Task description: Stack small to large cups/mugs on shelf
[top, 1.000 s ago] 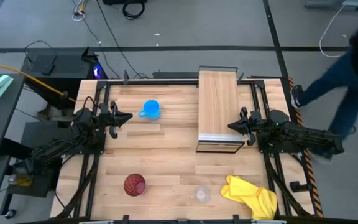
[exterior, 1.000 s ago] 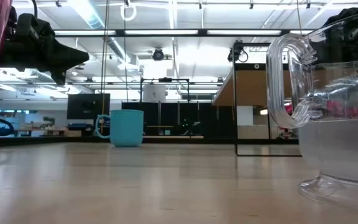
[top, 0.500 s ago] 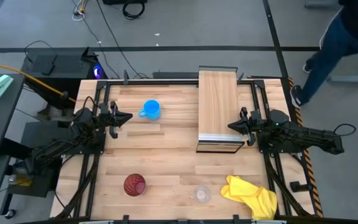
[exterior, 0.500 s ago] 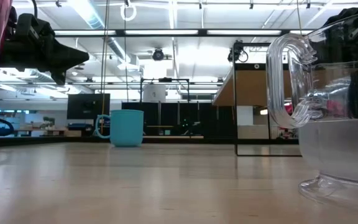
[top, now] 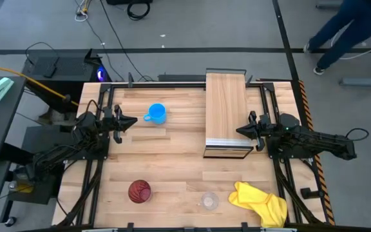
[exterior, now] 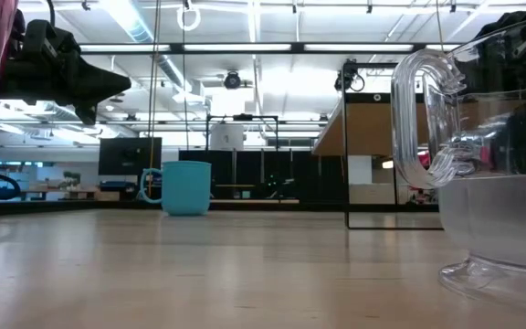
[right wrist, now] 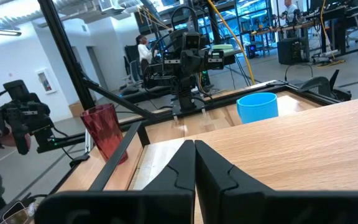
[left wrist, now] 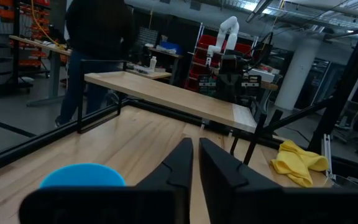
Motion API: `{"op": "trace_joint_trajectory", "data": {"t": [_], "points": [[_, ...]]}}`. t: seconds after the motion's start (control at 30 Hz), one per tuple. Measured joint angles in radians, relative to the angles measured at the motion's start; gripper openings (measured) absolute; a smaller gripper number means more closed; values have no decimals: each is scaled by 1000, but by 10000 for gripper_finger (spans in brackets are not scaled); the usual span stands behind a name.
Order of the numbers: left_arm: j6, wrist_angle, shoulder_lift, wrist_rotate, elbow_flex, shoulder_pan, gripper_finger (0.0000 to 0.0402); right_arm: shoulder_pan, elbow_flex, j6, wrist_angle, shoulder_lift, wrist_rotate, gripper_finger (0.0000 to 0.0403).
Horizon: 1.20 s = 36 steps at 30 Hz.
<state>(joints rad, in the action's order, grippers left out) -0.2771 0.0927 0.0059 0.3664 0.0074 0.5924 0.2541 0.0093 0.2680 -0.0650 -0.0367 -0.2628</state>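
Observation:
The blue mug (top: pixel 156 113) stands on the tabletop at the far left, also in the low view (exterior: pixel 186 187) and both wrist views (left wrist: pixel 82 176) (right wrist: pixel 257 107). The dark red tumbler (top: pixel 139 191) stands near the front left (right wrist: pixel 105 132). The clear cup (top: pixel 209 201) stands near the front edge, close to the low camera (exterior: pixel 491 155). The shelf (top: pixel 227 113) is a raised light wood board at the far right (left wrist: pixel 166 95). My left gripper (top: pixel 133 121) is shut and empty, left of the blue mug. My right gripper (top: pixel 239 131) is shut and empty, over the shelf's right edge.
A yellow cloth (top: pixel 260 201) lies at the front right corner of the table (top: pixel 172 161). A person's legs (top: pixel 350 26) show on the floor beyond the far right corner. The same person (left wrist: pixel 95 50) stands beyond the table in the left wrist view.
Both arms have kept still. The person on the floor beyond the table's far right corner has walked farther away from the table.

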Motion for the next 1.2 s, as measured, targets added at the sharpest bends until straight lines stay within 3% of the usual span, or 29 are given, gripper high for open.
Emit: {"op": "trace_joint_trajectory", "data": {"t": [0.43, 0.63, 0.8, 0.9, 1.07, 1.2], "points": [[-36, 1, 0, 0, 0, 0, 40, 0, 0, -41, -1, 0, 12, 7], [-349, 62, 0, -12, 0, 0, 35, 0, 0, -77, -2, 0, 26, 7], [-657, 146, 0, -111, 0, 0, 30, 0, 0, -75, -6, 0, 26, 7], [-765, 184, 0, -184, 0, 0, 31, 0, 0, 22, -63, 0, 26, 7], [-856, 233, 0, -303, 0, 0, 38, 0, 32, 341, -215, 0, 28, 7], [-863, 245, 0, -363, 0, 0, 39, 0, 113, 384, -262, 0, 69, 7]]}}
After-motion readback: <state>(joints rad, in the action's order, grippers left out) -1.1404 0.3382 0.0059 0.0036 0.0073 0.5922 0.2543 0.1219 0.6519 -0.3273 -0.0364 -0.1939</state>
